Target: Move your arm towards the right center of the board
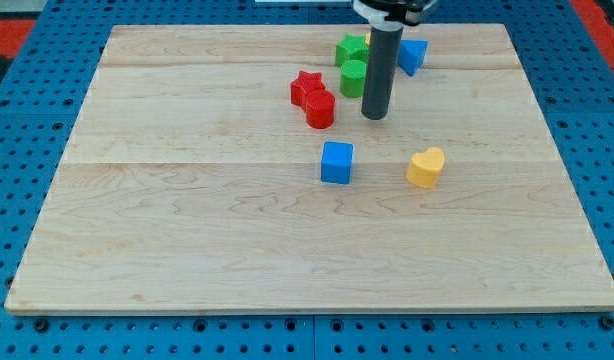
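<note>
Camera view: no hand on this rig, so no grip state to tell. My tip [375, 115] sat near the table's top middle, green cylinder [353, 78] touching its left; right-center, past the yellow heart [426, 167], lay well apart to its right.

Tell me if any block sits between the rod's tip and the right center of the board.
Nothing visible does. My tip rests beside the green cylinder block, at the view's top middle. The bare wooden board runs clear from there to its right-center edge. The yellow heart-shaped block lies lower than that line, and the blue triangular block lies above it.
</note>
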